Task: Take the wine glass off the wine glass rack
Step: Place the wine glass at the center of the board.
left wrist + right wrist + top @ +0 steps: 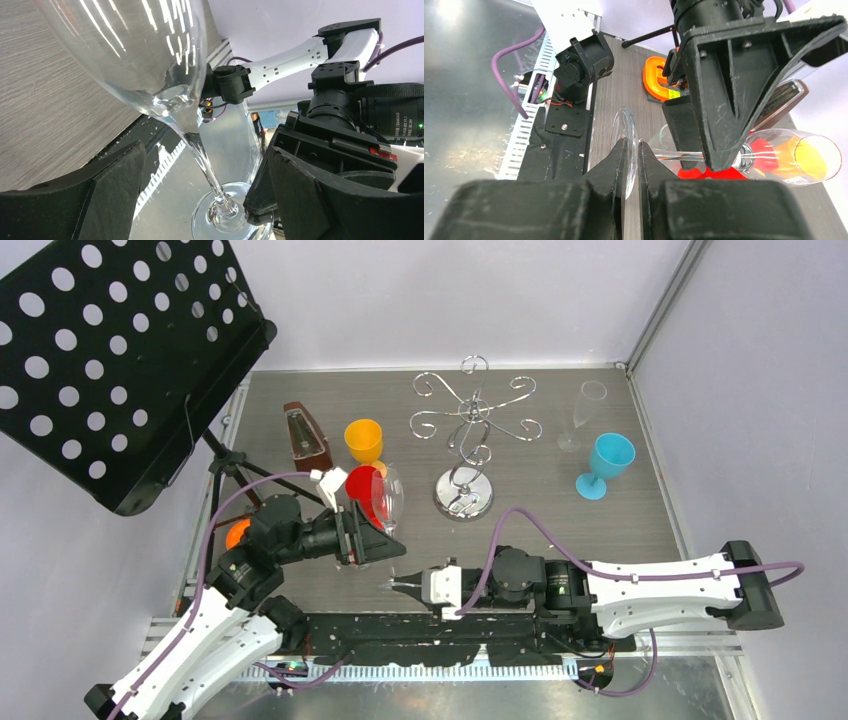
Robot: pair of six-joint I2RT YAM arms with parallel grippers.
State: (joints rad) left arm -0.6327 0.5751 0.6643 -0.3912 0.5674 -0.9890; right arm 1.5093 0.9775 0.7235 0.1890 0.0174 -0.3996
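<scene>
The clear wine glass is off the chrome wire rack, which stands empty at the table's middle on its round mirrored base. The glass lies tilted on its side above the near table. My right gripper is shut on the rim of its foot, which shows pinched between the jaws. My left gripper is open, its fingers spread wide on either side of the thin stem. The bowl fills the upper left of the left wrist view.
A red cup and an orange cup stand behind the glass, beside a brown metronome. A clear flute and a blue goblet stand at the right. A black perforated music stand overhangs the left.
</scene>
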